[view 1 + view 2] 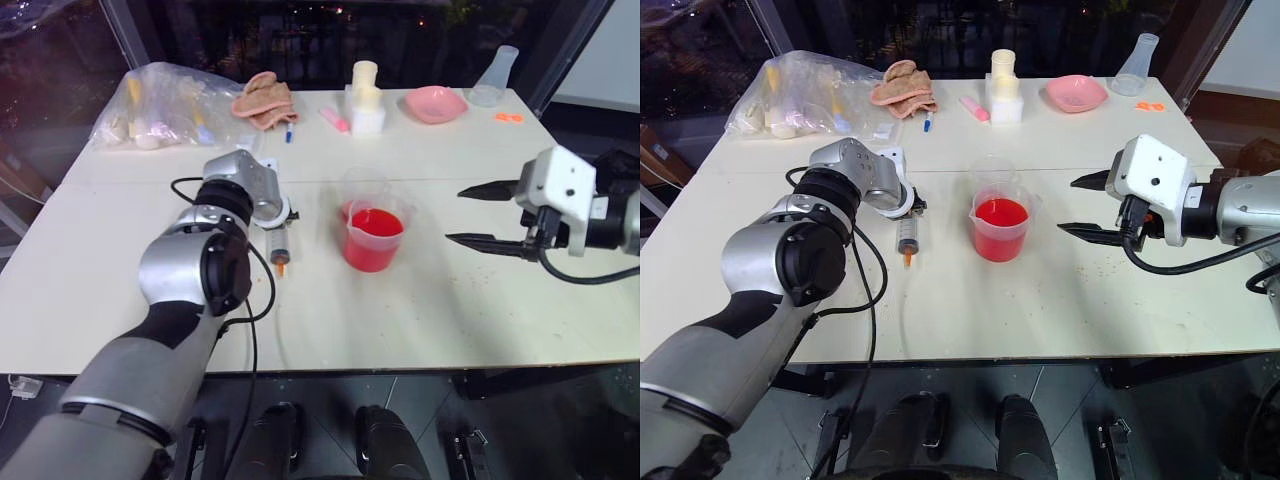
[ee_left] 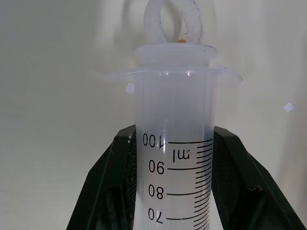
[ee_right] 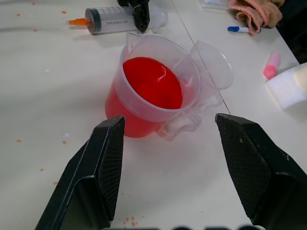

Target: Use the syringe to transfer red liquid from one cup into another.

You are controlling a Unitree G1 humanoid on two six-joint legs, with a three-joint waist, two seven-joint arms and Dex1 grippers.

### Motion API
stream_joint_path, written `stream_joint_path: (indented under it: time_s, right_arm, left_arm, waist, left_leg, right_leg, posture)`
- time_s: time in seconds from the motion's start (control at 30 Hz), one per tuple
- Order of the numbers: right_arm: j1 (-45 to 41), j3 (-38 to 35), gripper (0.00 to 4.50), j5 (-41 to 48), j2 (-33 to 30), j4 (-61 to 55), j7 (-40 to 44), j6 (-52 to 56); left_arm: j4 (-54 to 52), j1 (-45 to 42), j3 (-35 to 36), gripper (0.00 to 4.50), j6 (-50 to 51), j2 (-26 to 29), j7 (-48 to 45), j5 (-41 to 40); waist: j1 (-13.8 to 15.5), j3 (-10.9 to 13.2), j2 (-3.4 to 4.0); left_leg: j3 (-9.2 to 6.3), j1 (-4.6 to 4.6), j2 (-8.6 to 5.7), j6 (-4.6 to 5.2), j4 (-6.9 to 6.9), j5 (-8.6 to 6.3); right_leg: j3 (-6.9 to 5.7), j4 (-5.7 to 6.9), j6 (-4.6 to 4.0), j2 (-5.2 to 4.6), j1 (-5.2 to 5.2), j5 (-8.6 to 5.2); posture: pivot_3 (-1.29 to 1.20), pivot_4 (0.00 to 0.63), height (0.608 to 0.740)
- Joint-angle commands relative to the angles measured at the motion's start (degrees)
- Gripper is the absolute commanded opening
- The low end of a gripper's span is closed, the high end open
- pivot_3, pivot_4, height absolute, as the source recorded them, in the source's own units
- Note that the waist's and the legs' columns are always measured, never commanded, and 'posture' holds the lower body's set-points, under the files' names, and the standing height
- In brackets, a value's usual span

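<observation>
The broad pale wooden tabletop [image 1: 420, 300] carries everything, and the clear plastic beaker filled with bright red liquid [image 1: 374, 238] near its middle serves as the landmark. The left arm reaches forward from the near edge, elbow bent and wrist angled steeply down, so that the left tool [image 1: 902, 212] sits just to the left of the red-filled beaker, closed on the large clear plastic syringe with a pale plunger and small orange tip [image 1: 906, 238]. The left wrist view shows its black fingers [image 2: 108, 187] pressed against both sides of the barrel near the flange. The syringe lies along the tabletop with its long axis running from far to near, orange tip pointing toward the near edge and plunger end toward the far side, well short of touching the beaker. The right arm comes in from the right, held above the tabletop, with the right tool [image 1: 478, 215] pointing toward the red-filled beaker and its two black fingers spread wide, holding nothing. A second, empty clear plastic beaker [image 3: 211, 63] stands directly behind the full one, touching or nearly touching it. The red liquid [image 3: 152, 82] fills the front beaker to well over half.
</observation>
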Motion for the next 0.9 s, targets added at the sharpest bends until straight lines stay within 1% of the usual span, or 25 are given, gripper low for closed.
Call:
stream_joint_path:
  time_s: [0.03,0.13,0.27,0.33,0.37,0.4,0.43,0.5,0.57,0.63,0.67,0.77,0.83,0.9]
  right_arm:
    - [-0.6,-2.3,3.12,0.5,-0.1,-0.9,-1.4,-0.2]
    - [-0.1,-2.4,3.12,0.6,0.6,-1.0,-2.4,-0.5]
    - [0.7,-2.3,3.12,0.5,2.2,-1.7,-4.2,-0.9]
    - [0.9,-2.2,3.12,0.4,3.4,-1.9,-5.5,-1.3]
    - [0.7,-2.2,3.12,0.8,4.3,-1.9,-6.4,-0.9]
    - [0.4,-2.2,3.12,1.0,5.2,-1.9,-7.2,-0.6]
    - [0.0,-2.2,3.12,1.2,6.0,-1.9,-8.3,-0.2]
    - [-0.5,-2.3,3.12,1.4,7.4,-1.9,-10.3,0.5]
    - [-0.6,-2.9,3.12,1.9,8.7,-2.1,-12.2,1.2]
    - [-1.1,-3.7,3.12,2.7,9.4,-2.5,-14.0,2.5]
    - [-1.6,-4.4,3.12,3.5,9.8,-2.7,-15.0,3.6]
    - [-3.2,-6.4,3.12,5.8,10.9,-3.1,-18.3,6.9]
    - [-4.4,-8.7,3.12,8.3,12.3,-3.8,-21.7,10.3]
    - [-5.6,-11.0,3.12,11.4,13.8,-4.6,-25.3,14.7]
  left_arm:
    - [-1.7,-1.0,-2.3,1.51,-0.7,2.2,-3.3,1.0]
    - [-4.3,-2.7,-6.2,1.51,-3.3,4.2,-10.1,2.7]
    - [-10.8,-4.9,-11.4,1.51,-12.2,7.0,-19.3,4.6]
    - [-12.8,-6.2,-7.8,1.51,-14.9,7.7,-23.7,0.1]
    - [-13.5,-6.6,-5.6,1.51,-17.1,7.6,-24.5,-2.1]
    - [-14.1,-6.9,-5.2,1.51,-19.2,7.6,-24.6,-2.5]
    - [-14.8,-7.0,-6.7,1.51,-21.7,7.4,-25.7,-1.4]
    - [-16.6,-7.2,-8.7,1.51,-25.9,6.4,-29.3,-0.8]
    - [-19.1,-7.3,-8.0,1.51,-30.3,4.8,-33.7,-3.1]
    - [-21.7,-6.0,-8.5,1.51,-38.1,2.8,-38.6,-3.9]
    - [-22.2,-5.3,-8.8,1.51,-40.1,1.9,-40.5,-4.1]
    - [-23.7,-3.6,-8.1,1.51,-43.1,-0.8,-44.5,-6.7]
    - [-26.7,-1.1,-6.9,1.51,-44.1,-3.9,-50.0,-10.9]
    - [-32.3,2.9,-7.7,1.51,-43.4,-6.6,-56.9,-14.6]
  waist:
    - [-0.1,0.0,0.00]
    - [-0.1,0.0,0.00]
    - [0.0,0.0,-0.01]
    - [0.0,0.0,0.00]
    - [0.1,0.0,0.00]
    - [0.1,0.0,0.00]
    - [0.1,0.0,0.00]
    - [0.0,0.0,0.02]
    - [0.0,0.0,0.02]
    - [0.0,0.0,0.02]
    - [0.0,0.0,0.02]
    - [0.0,0.0,0.02]
    - [-0.1,0.0,0.03]
    - [-0.1,0.0,0.05]
  left_leg:
    - [0.00,0.00,0.00,0.00,0.00,0.00]
    - [0.00,0.00,0.01,0.00,0.00,0.01]
    - [0.00,-0.01,0.01,-0.01,0.00,0.00]
    - [0.00,-0.04,0.01,-0.01,0.00,0.00]
    - [0.00,-0.04,0.01,-0.01,0.00,0.00]
    - [0.00,-0.05,0.00,-0.01,0.00,0.00]
    - [-0.01,-0.05,0.00,-0.01,0.02,0.00]
    - [0.00,-0.03,-0.02,-0.01,0.02,0.00]
    - [0.00,-0.03,-0.02,0.04,0.02,0.02]
    - [0.00,-0.03,-0.02,0.12,0.04,0.07]
    - [0.00,-0.04,-0.02,0.13,0.04,0.08]
    - [0.02,-0.04,-0.02,0.15,0.03,0.08]
    - [0.02,-0.01,-0.01,0.17,0.02,0.08]
    - [0.02,-0.01,0.01,0.18,0.02,0.08]
  right_leg:
    - [0.00,0.00,0.00,0.01,0.00,0.00]
    - [0.00,0.02,0.00,0.03,-0.01,0.00]
    - [0.01,0.00,-0.01,0.01,-0.02,0.00]
    - [0.01,-0.02,-0.01,-0.01,-0.02,0.00]
    - [0.01,-0.04,-0.01,-0.02,-0.02,0.00]
    - [0.01,-0.06,-0.01,-0.05,-0.01,0.00]
    - [0.01,-0.06,-0.01,-0.07,0.01,0.00]
    - [0.01,-0.07,-0.01,-0.08,0.03,0.00]
    - [0.00,-0.06,-0.01,-0.06,0.03,0.00]
    - [-0.03,-0.05,-0.01,-0.05,0.02,0.00]
    - [-0.03,-0.06,-0.01,-0.05,0.03,0.00]
    - [0.00,-0.07,-0.01,-0.06,0.02,0.00]
    - [0.00,-0.07,-0.01,-0.03,0.02,0.01]
    - [0.03,-0.05,-0.02,-0.02,0.03,0.01]
  posture:
    - [0.00,0.150,0.740]
    - [0.00,0.150,0.740]
    - [0.00,0.150,0.740]
    - [0.00,0.150,0.740]
    - [0.00,0.150,0.740]
    - [0.00,0.150,0.740]
    - [0.00,0.150,0.740]
    - [0.00,0.150,0.740]
    - [0.00,0.150,0.740]
    - [0.00,0.150,0.740]
    - [0.00,0.150,0.740]
    - [0.00,0.150,0.740]
    - [0.00,0.150,0.740]
    - [0.00,0.150,0.740]
